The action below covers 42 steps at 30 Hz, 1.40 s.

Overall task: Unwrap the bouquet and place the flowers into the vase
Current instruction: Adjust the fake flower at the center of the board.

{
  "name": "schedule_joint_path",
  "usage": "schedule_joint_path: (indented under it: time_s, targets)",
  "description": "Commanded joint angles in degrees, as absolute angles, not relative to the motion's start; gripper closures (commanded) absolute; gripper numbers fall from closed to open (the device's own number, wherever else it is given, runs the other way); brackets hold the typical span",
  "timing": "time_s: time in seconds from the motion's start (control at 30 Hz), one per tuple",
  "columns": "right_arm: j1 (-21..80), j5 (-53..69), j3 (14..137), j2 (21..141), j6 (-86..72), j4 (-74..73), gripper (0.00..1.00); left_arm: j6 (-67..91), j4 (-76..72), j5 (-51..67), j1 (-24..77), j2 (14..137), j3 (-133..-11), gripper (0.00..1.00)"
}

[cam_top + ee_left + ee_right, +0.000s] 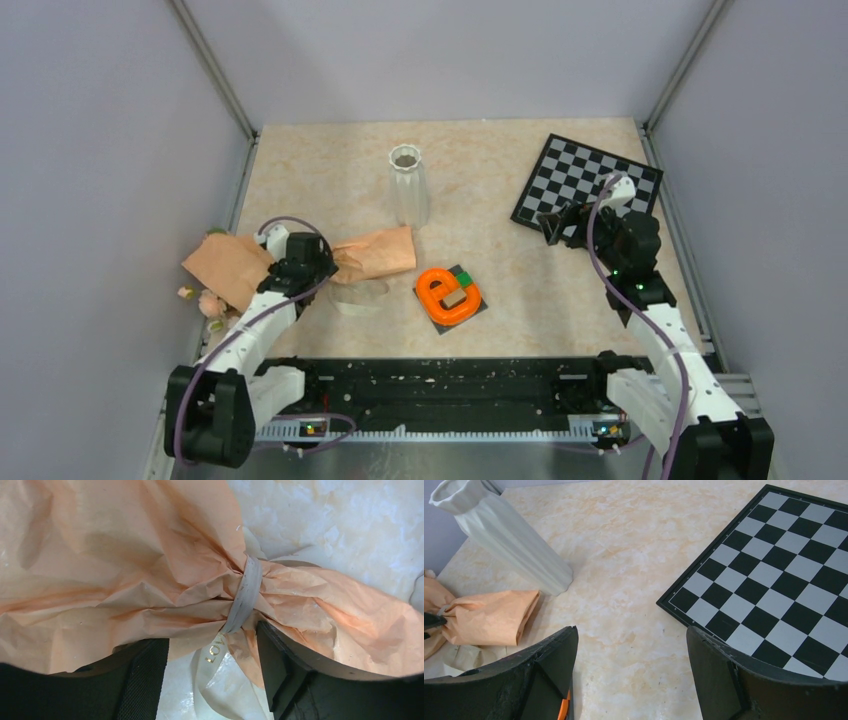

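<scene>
The bouquet (375,252) lies on its side at the table's left, its peach kraft paper cinched by a cream ribbon (247,587). Pink flowers (205,300) peek out of its left end. My left gripper (322,264) is right over the cinched waist. In the left wrist view its jaws (212,635) stand apart either side of the ribbon's loose tail (215,652), which neither finger touches. The white ribbed vase (408,185) stands upright behind the bouquet. My right gripper (560,225) hovers open and empty at the chessboard's near-left edge (631,635). The right wrist view shows the vase (509,532) and the bouquet (491,617).
A black-and-white chessboard (588,185) lies at the back right and shows in the right wrist view (784,560). An orange plastic ring (447,293) with small blocks sits on a dark tile right of the bouquet. Grey walls close in the left, right and back.
</scene>
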<state>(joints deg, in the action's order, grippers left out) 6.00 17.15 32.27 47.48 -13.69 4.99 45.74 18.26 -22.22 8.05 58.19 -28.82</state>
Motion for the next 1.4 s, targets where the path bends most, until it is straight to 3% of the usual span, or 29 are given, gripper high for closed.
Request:
schedule_joint_path:
  time_s: [0.0,0.1,0.2,0.57,0.97,1.37]
  targets:
    - [6.5,17.84,32.52,45.67,-13.89,6.55,0.19,41.53,14.67,-19.53,7.82,61.01,-31.52,0.35]
    - [6.45,17.92,32.6,45.37,-13.82,6.25,0.19,42.63,16.51,-18.65,7.82,61.15,-31.53,0.35]
    - [6.5,18.08,32.57,45.04,-13.77,6.28,0.19,46.66,17.39,-18.64,7.82,57.13,-29.71,0.22]
    - [6.5,19.33,31.9,45.4,-14.15,7.69,0.19,73.06,15.87,-22.3,7.82,49.72,-26.07,0.11]
    - [6.49,19.64,31.84,45.81,-14.31,8.47,0.19,86.61,14.85,-29.45,8.53,55.49,-27.79,0.13]
    - [6.5,20.45,31.48,46.15,-14.7,9.7,0.19,83.17,15.1,-36.87,8.53,61.0,-31.37,0.27]
